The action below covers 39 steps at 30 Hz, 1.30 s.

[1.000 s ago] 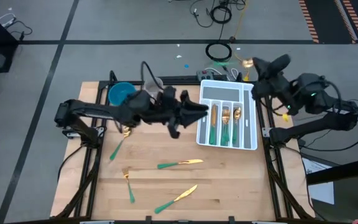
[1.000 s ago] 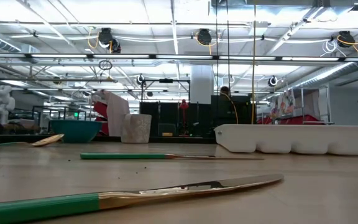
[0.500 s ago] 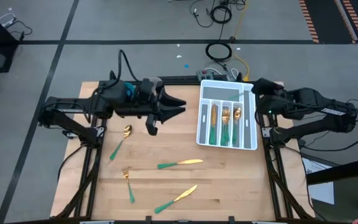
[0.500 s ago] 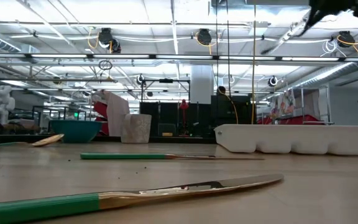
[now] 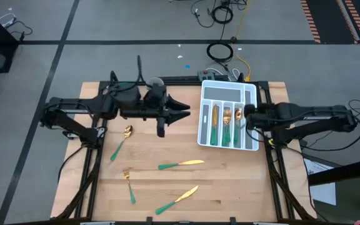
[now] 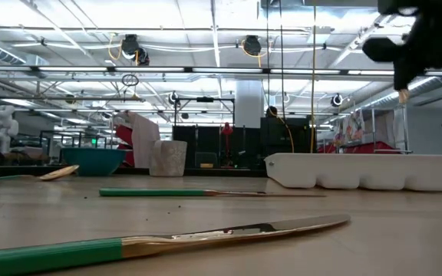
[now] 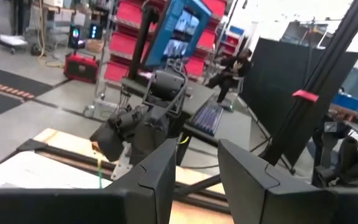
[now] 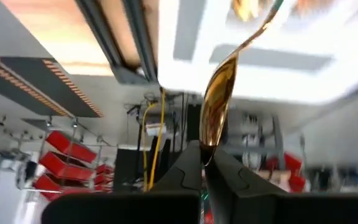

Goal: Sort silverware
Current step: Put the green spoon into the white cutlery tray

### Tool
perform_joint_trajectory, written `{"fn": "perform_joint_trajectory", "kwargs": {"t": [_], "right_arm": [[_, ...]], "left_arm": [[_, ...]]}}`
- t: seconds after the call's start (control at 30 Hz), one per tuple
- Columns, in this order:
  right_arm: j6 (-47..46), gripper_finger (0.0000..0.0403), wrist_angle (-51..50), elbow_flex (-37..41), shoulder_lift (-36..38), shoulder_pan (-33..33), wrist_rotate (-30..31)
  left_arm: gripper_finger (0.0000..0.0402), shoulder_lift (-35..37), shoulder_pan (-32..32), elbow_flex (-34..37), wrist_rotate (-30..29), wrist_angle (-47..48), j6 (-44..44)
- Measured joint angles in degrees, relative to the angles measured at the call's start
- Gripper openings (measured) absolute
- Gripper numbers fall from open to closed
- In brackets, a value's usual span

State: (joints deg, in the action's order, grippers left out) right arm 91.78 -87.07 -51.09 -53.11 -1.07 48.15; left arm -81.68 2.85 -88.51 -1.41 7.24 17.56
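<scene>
My right gripper [image 5: 247,119] [image 8: 205,163] hangs over the right part of the white divided tray [image 5: 229,92], shut on a gold-headed piece of silverware [image 8: 219,93] that looks like a spoon. My left gripper [image 5: 183,111] [image 7: 194,168] is open and holds nothing; it hovers above the table, left of the tray. Several teal-handled pieces [image 5: 226,123] lie in the tray's slots. On the wood lie a spoon [image 5: 122,140], a fork [image 5: 129,185] and two knives [image 5: 181,164] [image 5: 176,199]. My right gripper pinches the wide gold end [image 8: 210,138] of the piece between its two fingers. The piece runs straight out ahead of the fingers, its slim neck [image 8: 260,30] pointing at the tray. It is lifted clear of tray and table. The arm reaches in from the table's right.
The blue bowl [image 6: 94,159] and a pale cup [image 6: 167,158] stand at the table's far left, under my left arm in the high view. The nearest knife [image 6: 206,236] lies close to the near edge. Bare wood stretches between the tray and the near edge.
My right gripper, holding the gold piece throughout, has come from beyond the table's far right corner toward the near edge and down over the tray's right part. My left gripper has drawn back from the tray's left wall toward the table's left. The loose silverware has stayed put.
</scene>
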Motion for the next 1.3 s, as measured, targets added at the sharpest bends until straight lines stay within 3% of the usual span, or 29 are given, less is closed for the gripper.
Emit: {"fn": "perform_joint_trajectory", "kwargs": {"t": [0.2, 0.5, 0.67, 0.9, 1.3], "right_arm": [[3.0, 0.0000, 3.7, 6.0, 0.2, 4.1, -5.1], [17.6, 0.0000, 24.5, 11.7, 0.1, 3.9, -11.1], [20.4, 0.0000, 28.2, 16.5, 0.3, 1.0, -12.6], [26.9, 0.0000, 42.3, 22.7, -0.1, -3.3, -12.4], [34.2, 0.0000, 55.8, 25.9, -3.6, -15.6, -22.0]], "left_arm": [[0.0125, -1.7, -1.8, 0.0, 1.3, 0.5, 0.0], [0.0125, -5.0, -5.0, 0.0, 1.8, 1.2, 0.1], [0.0125, -5.4, -5.6, 0.0, 2.8, 1.4, -0.1], [0.0125, -5.4, -5.9, 0.0, 2.7, 1.3, -0.9], [0.0125, -5.4, -5.9, 0.0, 2.5, 2.4, -1.8]]}}
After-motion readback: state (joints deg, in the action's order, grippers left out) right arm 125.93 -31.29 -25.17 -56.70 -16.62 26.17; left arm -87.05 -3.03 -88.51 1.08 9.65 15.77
